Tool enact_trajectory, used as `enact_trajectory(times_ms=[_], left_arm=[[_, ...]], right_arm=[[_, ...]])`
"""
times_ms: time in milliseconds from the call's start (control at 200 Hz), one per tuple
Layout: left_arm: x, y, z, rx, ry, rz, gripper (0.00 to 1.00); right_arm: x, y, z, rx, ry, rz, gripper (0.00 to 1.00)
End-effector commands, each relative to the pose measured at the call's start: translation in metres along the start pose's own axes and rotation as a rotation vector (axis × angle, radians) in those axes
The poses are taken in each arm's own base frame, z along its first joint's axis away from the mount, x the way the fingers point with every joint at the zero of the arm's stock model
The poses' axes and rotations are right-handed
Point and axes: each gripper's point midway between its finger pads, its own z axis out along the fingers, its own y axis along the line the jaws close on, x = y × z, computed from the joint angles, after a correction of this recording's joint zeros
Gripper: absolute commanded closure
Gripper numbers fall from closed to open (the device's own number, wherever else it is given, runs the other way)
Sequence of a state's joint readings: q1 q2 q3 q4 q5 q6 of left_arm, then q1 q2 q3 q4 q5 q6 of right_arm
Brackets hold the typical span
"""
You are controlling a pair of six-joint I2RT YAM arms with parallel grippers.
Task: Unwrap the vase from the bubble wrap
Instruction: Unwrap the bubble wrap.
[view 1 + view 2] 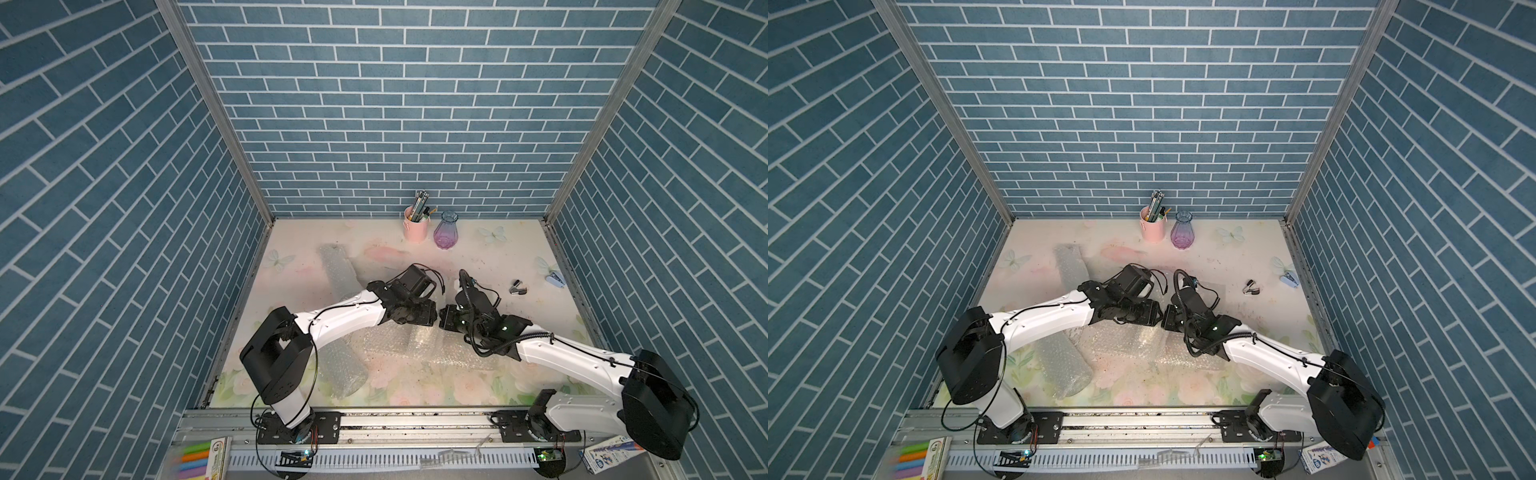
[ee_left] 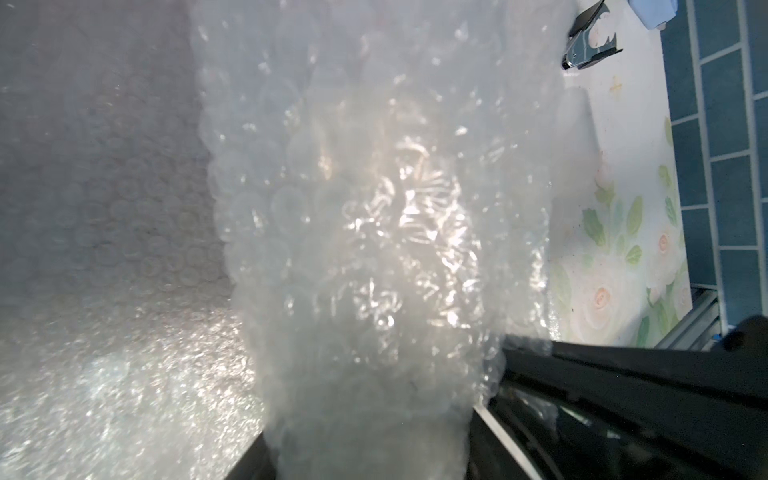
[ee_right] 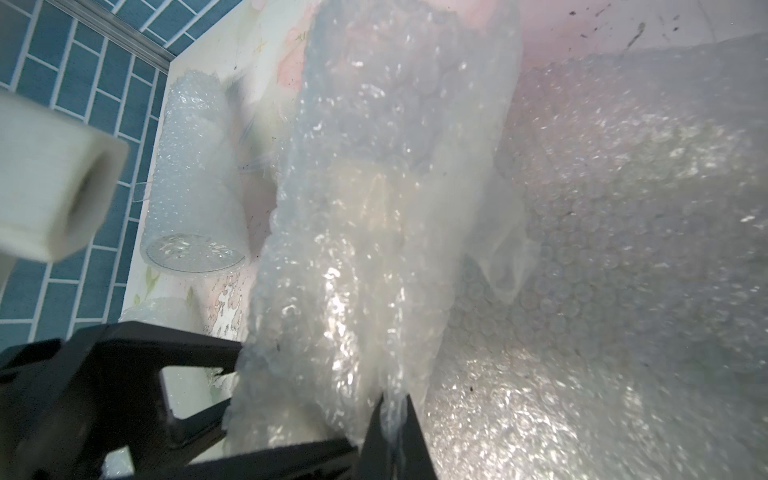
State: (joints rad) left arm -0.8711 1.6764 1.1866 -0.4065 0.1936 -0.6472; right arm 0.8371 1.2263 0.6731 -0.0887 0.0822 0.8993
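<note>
**Arms.** Both arms reach in over the floral table point(image 1: 469, 266) and meet head-on near its centre.

**Left gripper point(image 2: 380, 397).** The jaws stand partly apart and clamp the wrapped vase point(image 2: 374, 249) between them. In the left wrist view the bundle fills the gap, and one black finger point(image 2: 582, 374) bears against its side. Cut-glass glints show through the wrap layers.

**Right gripper point(image 3: 392, 415).** The jaws are slightly apart and pinch a thin edge of the bubble wrap point(image 3: 374, 208). From the fingertips, this layer runs straight onto the same bundle.

**Flattened sheet point(image 1: 453, 353).** A crinkled sheet of bubble wrap lies flat on the table. It starts beneath the two grippers and spreads under the right forearm.

**Position of the wrapped vase.** In a top view it sits directly below the point where the grippers meet, over the near edge of the flattened sheet. Whether it rests on the sheet or is lifted clear cannot be told.

**Other items.**
- Front roll point(image 1: 345, 370): a bubble-wrapped roll lying under the left arm, near the table's front edge.
- Rear roll point(image 1: 336, 270): a second bubble-wrapped roll, beyond the left forearm.
- Purple glass vase point(image 1: 445, 230): bare and upright at the back wall, well apart from both grippers.
- Pink pencil cup point(image 1: 415, 228): just beside the purple vase.
- Staple remover point(image 1: 517, 287): on bare table beyond the right gripper.
</note>
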Motion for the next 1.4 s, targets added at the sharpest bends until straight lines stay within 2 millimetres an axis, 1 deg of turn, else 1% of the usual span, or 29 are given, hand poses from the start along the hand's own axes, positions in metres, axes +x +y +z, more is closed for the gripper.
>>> enact_trajectory(times_ms=[0, 130, 230, 375, 630, 770, 815, 890, 980, 1100, 1150, 1210, 1395], left_arm=[[-0.012, -0.025, 0.006, 0.058, -0.034, -0.018, 0.64], [-0.010, -0.038, 0.019, 0.071, -0.023, -0.024, 0.64], [-0.009, -0.042, 0.029, 0.072, -0.018, -0.039, 0.64], [-0.010, -0.040, 0.040, 0.062, -0.015, -0.055, 0.64], [-0.008, -0.036, 0.059, 0.057, 0.000, -0.067, 0.64], [-0.005, -0.034, 0.068, 0.054, 0.016, -0.074, 0.59], [-0.006, -0.034, 0.068, 0.053, 0.015, -0.073, 0.57], [-0.006, -0.028, 0.069, 0.032, 0.009, -0.075, 0.51], [-0.008, -0.022, 0.070, 0.019, -0.002, -0.081, 0.47], [-0.009, -0.018, 0.069, 0.003, -0.007, -0.070, 0.33], [-0.009, -0.016, 0.068, -0.008, -0.008, -0.060, 0.29], [-0.009, -0.013, 0.066, -0.021, -0.009, -0.046, 0.26], [-0.012, 0.000, 0.053, -0.089, -0.029, 0.005, 0.25]], right_arm=[[0.008, -0.018, -0.009, 0.044, 0.024, -0.010, 0.98], [0.011, -0.032, -0.015, 0.065, 0.036, -0.013, 0.98], [0.013, -0.043, -0.014, 0.079, 0.051, -0.009, 0.98], [0.016, -0.054, -0.008, 0.082, 0.072, -0.006, 0.98], [0.018, -0.064, 0.005, 0.098, 0.107, -0.013, 0.98], [0.020, -0.069, 0.013, 0.112, 0.122, -0.014, 0.98], [0.022, -0.072, 0.014, 0.122, 0.124, -0.016, 0.98], [0.024, -0.076, 0.018, 0.133, 0.126, -0.025, 0.98], [0.027, -0.080, 0.021, 0.137, 0.128, -0.032, 0.98], [0.028, -0.083, 0.023, 0.141, 0.120, -0.038, 0.97], [0.027, -0.084, 0.023, 0.144, 0.115, -0.040, 0.97], [0.026, -0.085, 0.023, 0.148, 0.113, -0.042, 0.96], [0.026, -0.086, 0.023, 0.152, 0.112, -0.045, 0.95]])
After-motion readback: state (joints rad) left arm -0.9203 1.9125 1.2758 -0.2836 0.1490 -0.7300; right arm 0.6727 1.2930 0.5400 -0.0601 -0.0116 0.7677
